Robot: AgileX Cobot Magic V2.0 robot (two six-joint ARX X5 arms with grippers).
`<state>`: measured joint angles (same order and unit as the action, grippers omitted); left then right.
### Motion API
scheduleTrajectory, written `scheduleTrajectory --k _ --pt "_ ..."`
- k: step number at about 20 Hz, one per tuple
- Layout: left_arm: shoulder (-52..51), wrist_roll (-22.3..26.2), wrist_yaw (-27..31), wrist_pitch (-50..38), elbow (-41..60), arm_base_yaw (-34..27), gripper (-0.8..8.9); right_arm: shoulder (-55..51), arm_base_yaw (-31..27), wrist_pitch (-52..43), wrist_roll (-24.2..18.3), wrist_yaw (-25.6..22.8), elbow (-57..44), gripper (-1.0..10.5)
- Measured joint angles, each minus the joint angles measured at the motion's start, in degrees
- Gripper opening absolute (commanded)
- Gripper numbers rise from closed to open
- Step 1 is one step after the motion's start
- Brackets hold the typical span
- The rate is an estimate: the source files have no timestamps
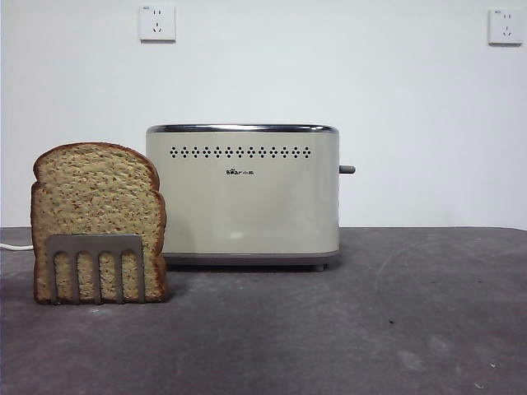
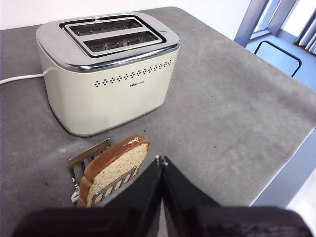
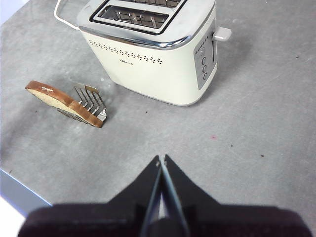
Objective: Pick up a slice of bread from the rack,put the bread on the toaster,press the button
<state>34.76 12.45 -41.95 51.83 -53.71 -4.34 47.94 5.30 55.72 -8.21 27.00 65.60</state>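
The slice of bread (image 1: 95, 197) stands upright in the grey rack (image 1: 95, 263) at the left front, next to the cream toaster (image 1: 243, 197). The button (image 1: 347, 169) sticks out from the toaster's right narrow side. In the left wrist view the bread (image 2: 116, 165) in the rack (image 2: 89, 160) lies just ahead of my shut, empty left gripper (image 2: 161, 160), with the toaster (image 2: 106, 74) beyond. In the right wrist view my right gripper (image 3: 161, 159) is shut and empty, held above the table in front of the toaster (image 3: 153, 49), its button (image 3: 222, 34) and the bread (image 3: 61, 102).
A white power cord (image 1: 15, 246) runs off left behind the rack. The grey table's edge (image 2: 291, 153) drops off on the side away from the toaster. Two wall sockets (image 1: 157, 23) sit high on the white wall.
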Motion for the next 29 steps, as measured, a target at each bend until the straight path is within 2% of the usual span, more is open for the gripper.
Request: scheduleTrajectory --k 1,2,3,4,5,11,14,20,24,29 --pt "0.04 0.11 0.00 -0.02 0.00 0.02 0.06 0.00 0.00 0.00 0.00 0.02 0.00 -0.1" --pt "0.04 0.26 0.00 0.00 0.00 0.02 0.84 0.02 0.00 0.00 0.00 0.02 0.00 -0.1" --pt "0.04 0.42 0.00 -0.02 0.00 0.02 2.35 0.04 0.00 0.00 0.00 0.00 0.00 -0.1" --pt "0.02 0.44 0.00 -0.11 0.00 0.04 4.57 0.04 0.00 0.00 0.00 0.02 0.00 -0.1" --pt "0.04 0.48 0.02 -0.63 0.00 0.31 5.48 0.04 0.00 0.00 0.00 0.02 0.00 -0.1" --pt "2.67 5.49 2.01 -2.51 -1.90 5.42 5.44 0.07 0.00 0.02 -0.02 0.02 0.00 -0.1" --pt "7.34 9.75 6.95 -1.73 -5.40 10.34 5.44 0.07 0.00 0.04 0.00 0.02 0.00 -0.1" --pt "20.68 20.06 21.44 0.92 -13.92 21.68 5.43 0.07 0.00 0.15 -0.02 0.02 0.00 -0.1" --pt "29.16 26.86 30.60 0.66 -16.52 26.97 5.43 0.09 0.00 0.17 -0.02 0.02 0.00 -0.1" --pt "38.99 30.01 33.48 0.61 -16.52 28.92 5.32 0.24 0.00 0.20 -0.02 0.02 0.00 -0.1"
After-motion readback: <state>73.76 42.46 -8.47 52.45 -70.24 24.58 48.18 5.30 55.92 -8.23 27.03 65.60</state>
